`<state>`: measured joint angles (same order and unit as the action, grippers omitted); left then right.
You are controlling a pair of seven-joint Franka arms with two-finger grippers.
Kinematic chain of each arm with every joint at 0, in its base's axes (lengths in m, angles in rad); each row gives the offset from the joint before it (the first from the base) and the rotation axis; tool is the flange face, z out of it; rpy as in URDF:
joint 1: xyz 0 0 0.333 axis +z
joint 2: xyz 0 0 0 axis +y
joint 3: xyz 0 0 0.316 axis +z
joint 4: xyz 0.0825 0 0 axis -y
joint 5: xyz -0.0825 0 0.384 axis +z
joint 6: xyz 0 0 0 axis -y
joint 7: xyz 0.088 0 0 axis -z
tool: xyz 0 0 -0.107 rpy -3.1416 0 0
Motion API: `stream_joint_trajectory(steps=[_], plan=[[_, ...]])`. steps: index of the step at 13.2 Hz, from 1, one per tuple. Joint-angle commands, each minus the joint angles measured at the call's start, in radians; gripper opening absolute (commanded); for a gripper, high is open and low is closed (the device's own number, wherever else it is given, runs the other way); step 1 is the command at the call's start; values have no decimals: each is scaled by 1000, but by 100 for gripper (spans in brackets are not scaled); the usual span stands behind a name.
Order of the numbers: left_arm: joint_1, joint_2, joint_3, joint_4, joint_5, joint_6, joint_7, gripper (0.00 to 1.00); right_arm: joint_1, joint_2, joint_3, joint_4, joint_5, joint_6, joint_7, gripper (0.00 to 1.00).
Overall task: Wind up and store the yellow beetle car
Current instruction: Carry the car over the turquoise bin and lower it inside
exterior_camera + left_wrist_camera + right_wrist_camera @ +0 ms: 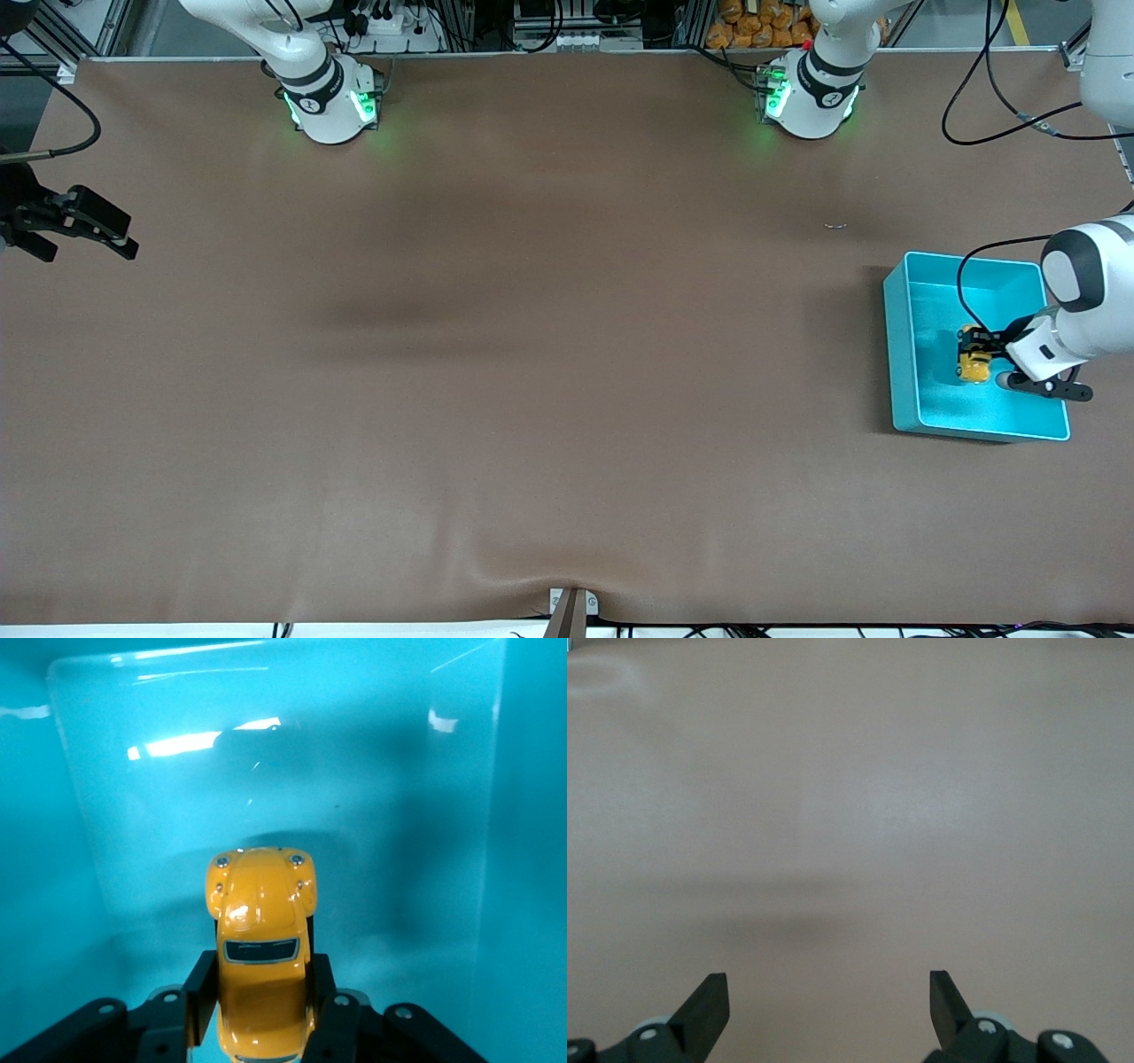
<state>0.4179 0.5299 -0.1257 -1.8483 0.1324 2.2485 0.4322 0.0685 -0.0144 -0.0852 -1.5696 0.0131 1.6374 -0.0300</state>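
Item one on my list: the yellow beetle car (973,365), a tiny orange-yellow toy with a rounded body and a dark rear window, which I find inside the turquoise bin (902,354), toward the middle of its floor; from the left wrist view the yellow beetle car (259,948) sits lengthwise between two black fingers (202,997), one against each flank, and I cannot tell whether its wheels rest on the bin floor or hang just above it. Item two: the left end effector (974,353), reaching down into the bin from the left arm's end of the worktop, opening at the car's sides, with a black cable looping over the bin's rim above it. Item three: the turquoise bin, a shallow rectangular tray with glossy walls (80,815) that show bright reflections, standing on the worktop (532,354) at the left arm's end. Item four: the worktop itself, a brown mat covering the whole surface, with a slight ripple at its edge nearest the front camera. Item five: the right end effector (89,226), waiting at the right arm's end of the worktop, well apart from the bin, its two black fingers (704,1005) spread wide with only brown mat between them in my right wrist view
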Motion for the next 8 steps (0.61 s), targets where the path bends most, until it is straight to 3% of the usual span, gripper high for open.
stream_joint_trajectory(steps=[1, 3, 8], plan=[[1, -21, -17, 0, 7, -3, 8, 100, 16, -13, -11, -17, 7, 12, 18, 100], [-11, -69, -22, 1, 7, -7, 2, 100, 16, -13, -11, -18, 7, 12, 16, 100], [-14, -256, -165, 1, 6, -136, -94, 100, 17, -7, -11, -17, 7, 21, 18, 100]])
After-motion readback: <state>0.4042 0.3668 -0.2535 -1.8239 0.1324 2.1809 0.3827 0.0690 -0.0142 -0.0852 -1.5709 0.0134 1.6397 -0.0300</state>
